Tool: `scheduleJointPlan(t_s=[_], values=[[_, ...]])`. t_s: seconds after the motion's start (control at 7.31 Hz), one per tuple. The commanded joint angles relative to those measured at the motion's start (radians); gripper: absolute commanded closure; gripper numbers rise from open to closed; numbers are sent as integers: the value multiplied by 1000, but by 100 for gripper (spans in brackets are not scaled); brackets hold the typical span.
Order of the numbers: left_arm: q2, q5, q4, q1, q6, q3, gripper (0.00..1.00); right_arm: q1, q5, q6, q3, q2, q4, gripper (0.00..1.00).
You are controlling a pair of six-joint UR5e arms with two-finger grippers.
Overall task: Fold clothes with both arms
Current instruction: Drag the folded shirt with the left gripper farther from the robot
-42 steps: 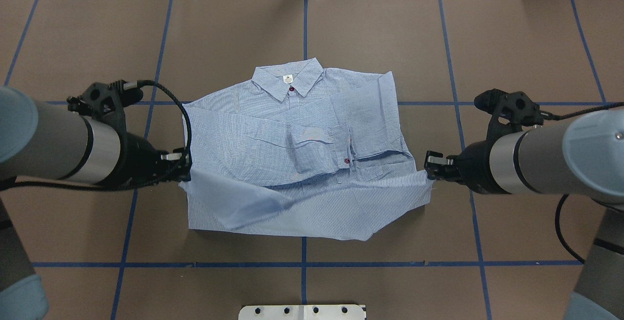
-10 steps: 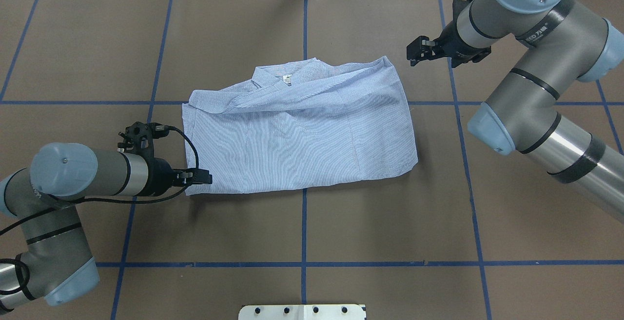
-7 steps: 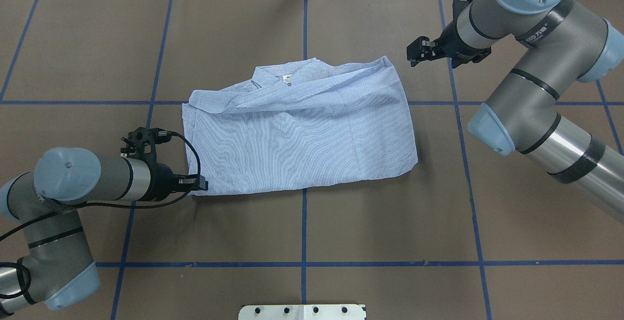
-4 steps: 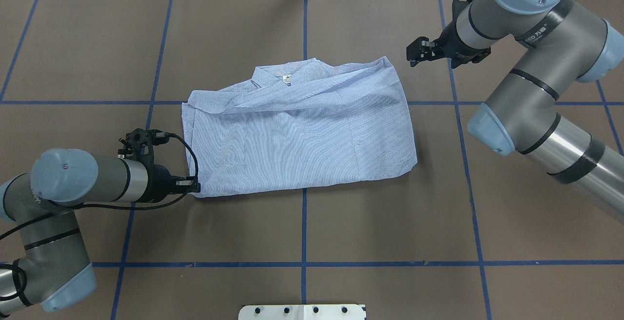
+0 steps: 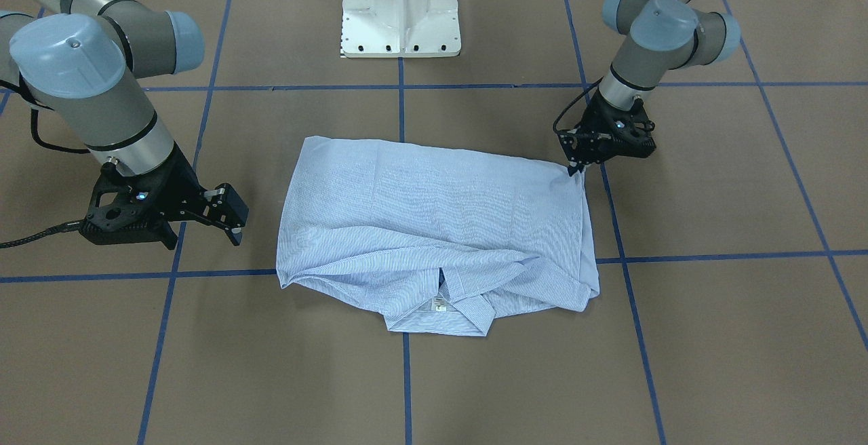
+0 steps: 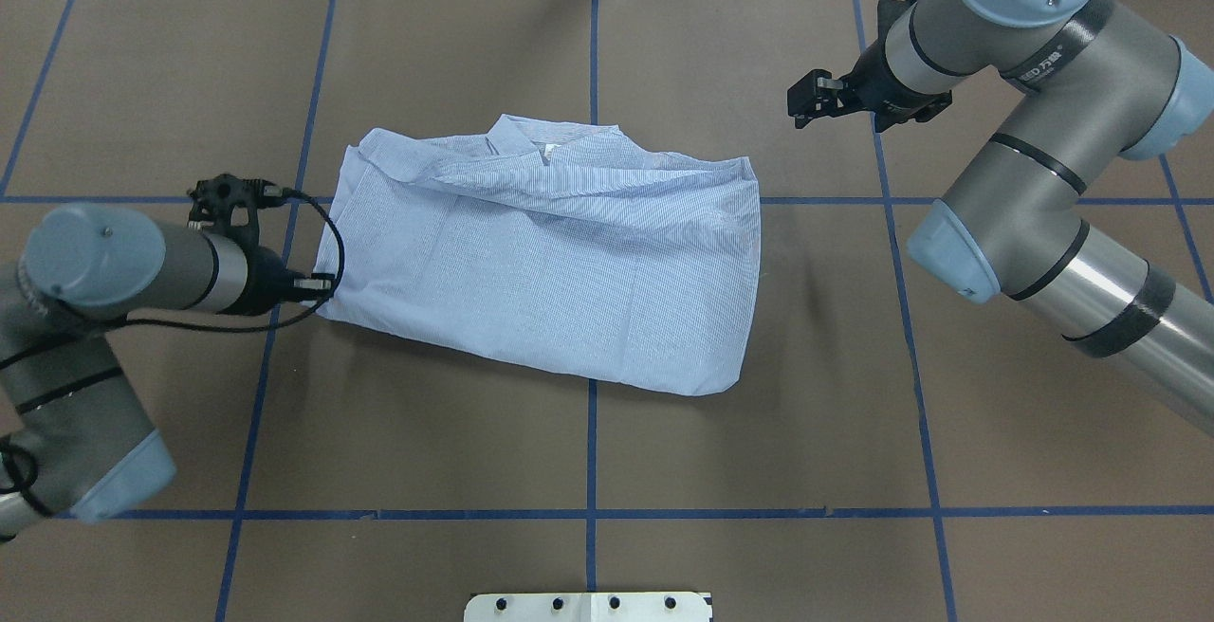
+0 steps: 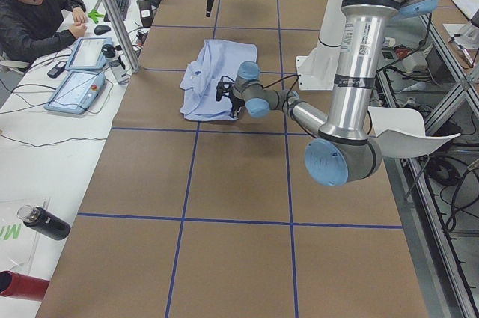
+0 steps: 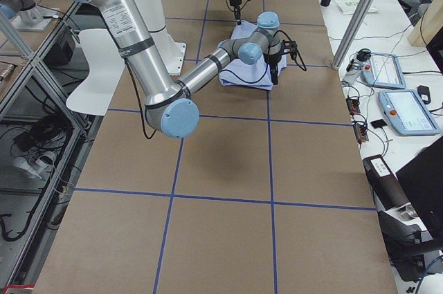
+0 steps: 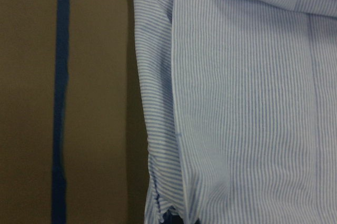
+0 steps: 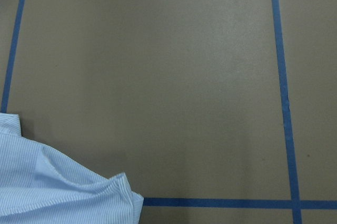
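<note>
On the brown tabletop point(image 6: 759, 470), a folded striped shirt point(image 6: 550, 271), collar point(image 6: 531, 140) toward the far edge. At its near-left corner, the left pincer point(image 6: 327, 286), clenched on the fabric. Off the shirt's right side, the right pincer point(image 6: 800, 106), released, gripping nothing, clear of the cloth.

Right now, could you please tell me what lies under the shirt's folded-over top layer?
Only the collar and its small white label peek out at the shirt's far edge. Anything else beneath is covered.
</note>
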Motion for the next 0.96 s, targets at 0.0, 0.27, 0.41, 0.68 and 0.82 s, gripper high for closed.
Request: scheduleJointPlan(t_s=[0.0, 0.27, 0.41, 0.68, 0.82], values=[[-268, 3, 93, -149, 151, 277, 100, -2, 2, 1, -1, 2, 0, 0], [-483, 30, 58, -217, 232, 572, 100, -2, 2, 2, -1, 1, 0, 0], [-581, 35, 36, -228, 237, 690, 100, -2, 2, 2, -1, 2, 0, 0], [-590, 26, 23, -278, 393, 705, 71, -5, 3, 2, -3, 7, 0, 0], [-580, 20, -25, -283, 400, 703, 1, -19, 0, 7, -9, 10, 0, 0]])
